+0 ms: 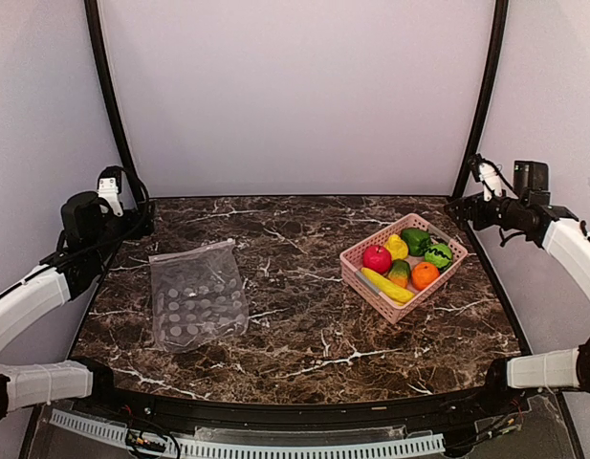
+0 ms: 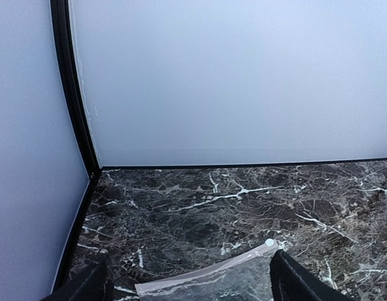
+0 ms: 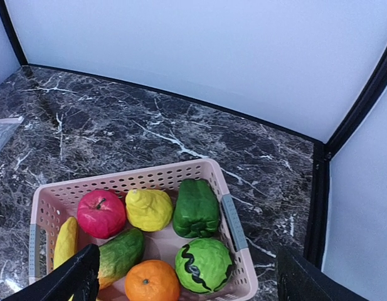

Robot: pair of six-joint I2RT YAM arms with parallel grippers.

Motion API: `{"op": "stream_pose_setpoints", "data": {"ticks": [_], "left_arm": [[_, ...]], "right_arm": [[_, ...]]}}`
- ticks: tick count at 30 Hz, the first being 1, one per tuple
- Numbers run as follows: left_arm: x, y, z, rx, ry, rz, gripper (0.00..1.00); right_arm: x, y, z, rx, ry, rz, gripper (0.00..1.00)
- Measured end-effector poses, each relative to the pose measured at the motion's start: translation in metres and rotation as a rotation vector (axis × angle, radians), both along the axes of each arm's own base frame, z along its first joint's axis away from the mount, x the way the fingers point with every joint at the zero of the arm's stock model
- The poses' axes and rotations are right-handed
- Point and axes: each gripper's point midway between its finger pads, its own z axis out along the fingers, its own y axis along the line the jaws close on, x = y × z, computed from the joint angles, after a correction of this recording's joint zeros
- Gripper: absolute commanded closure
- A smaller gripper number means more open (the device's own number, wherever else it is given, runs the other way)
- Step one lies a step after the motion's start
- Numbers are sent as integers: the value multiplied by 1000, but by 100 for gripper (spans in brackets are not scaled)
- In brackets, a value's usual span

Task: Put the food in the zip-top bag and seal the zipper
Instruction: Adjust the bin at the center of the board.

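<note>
Well, the first step is not done yet: all the small shiny toy food (image 1: 377,258) sits in the pink slatted plastic basket (image 1: 352,270) on the right of the dark marble table (image 1: 304,335). The clear floppy dotted zip-top bag (image 1: 197,296) lies flat on the left, well apart. Its long side seems to run near to far. Its mouth points at the back wall, with the thin pale zipper (image 2: 206,271) across that edge. The left gripper (image 2: 190,283) and right gripper (image 3: 193,279) have fingers spread wide, holding nothing. Next, I think, the right gripper reaches into the basket for food.
</note>
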Motion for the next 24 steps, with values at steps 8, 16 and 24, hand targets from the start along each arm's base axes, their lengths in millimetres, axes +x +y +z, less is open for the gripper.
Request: {"op": "stream_pose_setpoints", "data": {"ticks": [8, 16, 24], "left_arm": [[16, -40, -16, 27, 84, -146, 32], [25, -50, -36, 44, 210, -151, 34], [23, -47, -37, 25, 240, -127, 34]], "right_arm": [[2, 80, -24, -38, 99, 291, 20], [-42, 199, -42, -129, 190, 661, 37], [-38, 235, -106, -250, 384, 690, 46]]}}
